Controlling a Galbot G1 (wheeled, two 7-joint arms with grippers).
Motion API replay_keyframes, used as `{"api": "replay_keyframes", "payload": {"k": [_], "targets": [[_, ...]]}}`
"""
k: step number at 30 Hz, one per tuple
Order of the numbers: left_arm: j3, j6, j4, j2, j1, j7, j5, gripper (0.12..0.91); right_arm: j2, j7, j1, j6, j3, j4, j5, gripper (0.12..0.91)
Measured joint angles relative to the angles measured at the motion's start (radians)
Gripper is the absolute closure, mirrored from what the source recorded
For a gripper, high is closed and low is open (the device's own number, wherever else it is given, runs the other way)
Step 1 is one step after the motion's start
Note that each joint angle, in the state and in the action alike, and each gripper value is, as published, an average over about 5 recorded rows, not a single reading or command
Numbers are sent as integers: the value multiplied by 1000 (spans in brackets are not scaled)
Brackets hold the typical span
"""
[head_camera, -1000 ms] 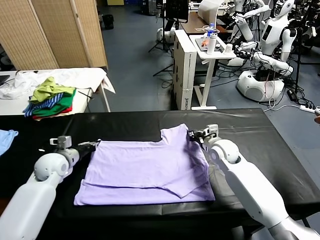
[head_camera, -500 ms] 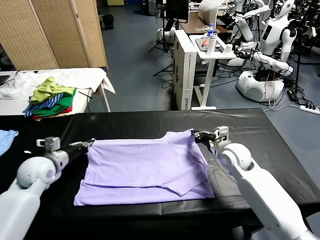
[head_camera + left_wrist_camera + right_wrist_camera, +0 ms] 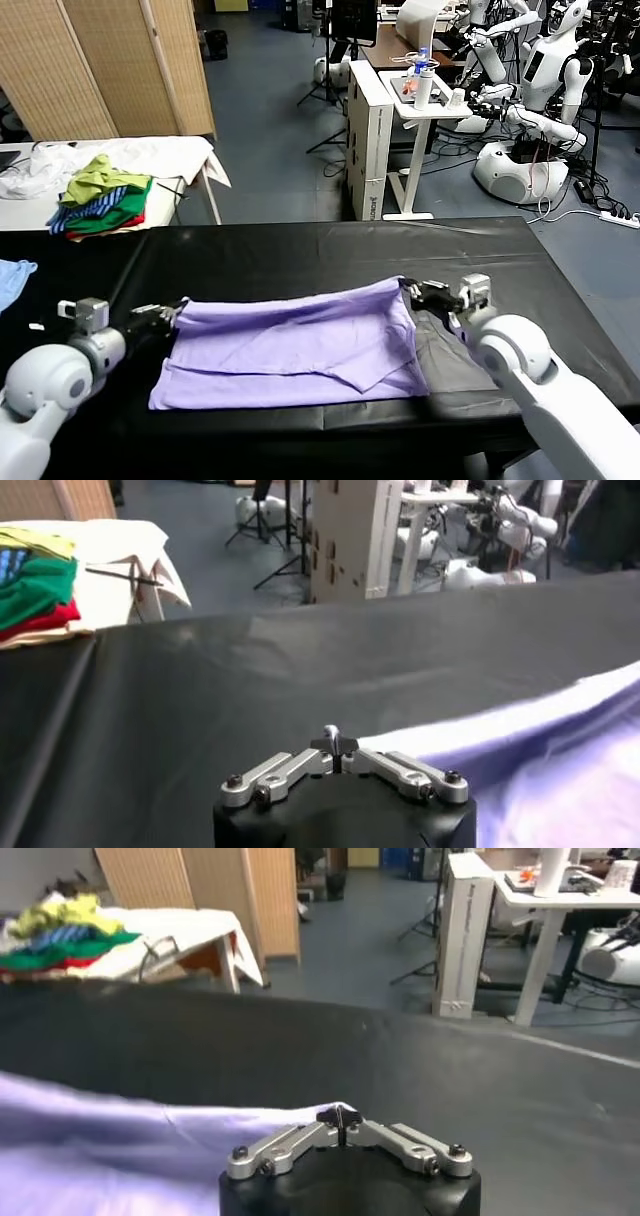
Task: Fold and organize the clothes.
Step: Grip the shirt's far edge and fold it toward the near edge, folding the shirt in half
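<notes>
Black cloth covers the bench [image 3: 300, 255] in front of you. On it lies the lavender T-shirt [image 3: 300, 345], spread wide across the middle, with its near edge folded in soft layers. Your left gripper [image 3: 165, 313] sits at the shirt's left far corner, jaws pressed together and pinching the fabric edge. Your right gripper [image 3: 415, 291] is at the right far corner, jaws pinching the cloth there too. The far edge stretches between them. Behind the bench on your left, a white table [image 3: 150, 160] holds a pile of green, striped and red clothes [image 3: 100, 198]. A light blue garment [image 3: 12, 275] peeks in at the left edge.
</notes>
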Motion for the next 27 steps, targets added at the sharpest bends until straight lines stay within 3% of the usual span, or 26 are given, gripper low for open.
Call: {"api": "replay_keyframes", "payload": {"k": [27], "targets": [[-67,5,-80,-45,180,3,134,878,-32,2,-70,-12,-3,36,2,886]]}}
